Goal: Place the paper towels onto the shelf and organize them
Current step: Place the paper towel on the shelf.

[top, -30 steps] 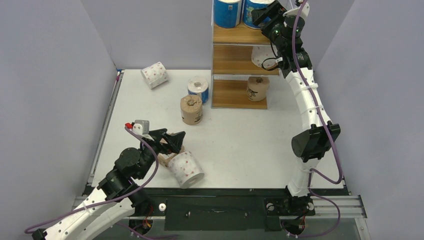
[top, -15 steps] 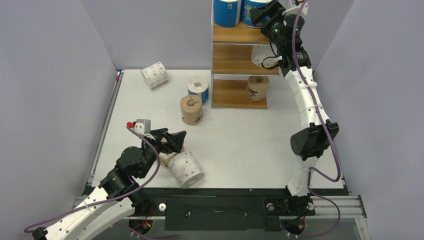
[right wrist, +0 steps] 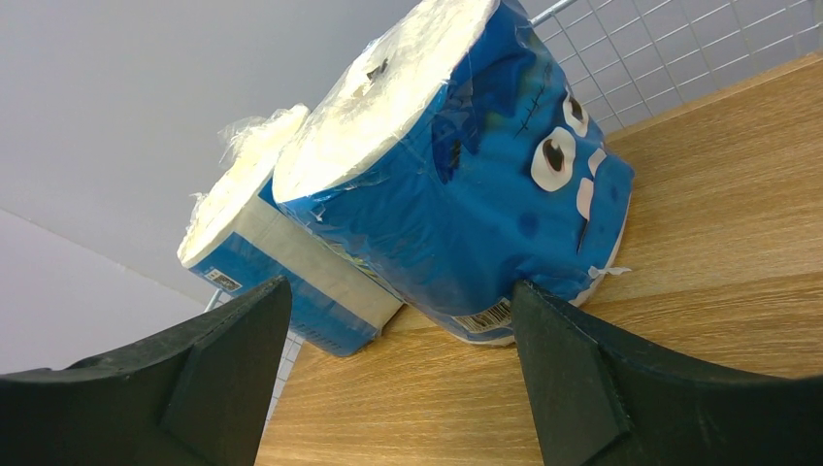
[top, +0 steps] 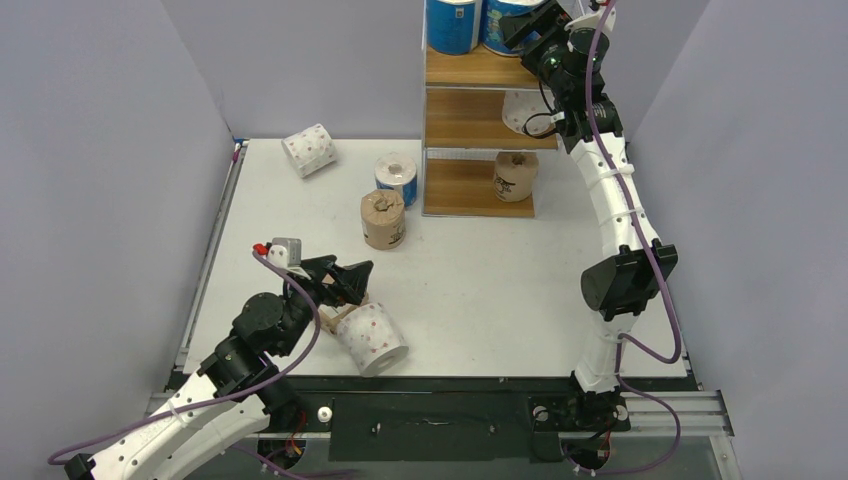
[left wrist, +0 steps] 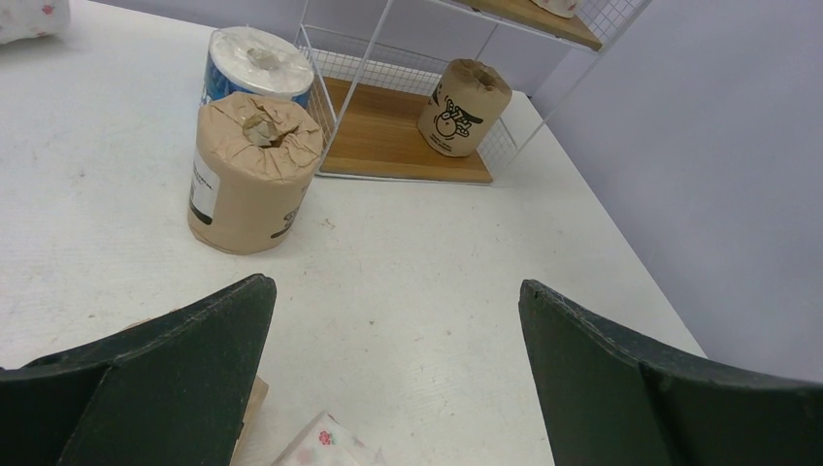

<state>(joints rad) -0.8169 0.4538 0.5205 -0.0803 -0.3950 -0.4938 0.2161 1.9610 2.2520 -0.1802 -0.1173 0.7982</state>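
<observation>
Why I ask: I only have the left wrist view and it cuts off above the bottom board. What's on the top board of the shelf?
Observer: A blue roll and a second blue roll, standing side by side.
Operator: Is the right pincer gripping one?
Observer: No, it's open, facing them, gripping nothing.
Operator: And the middle board?
Observer: One dotted roll, partly hidden by the right arm.
</observation>
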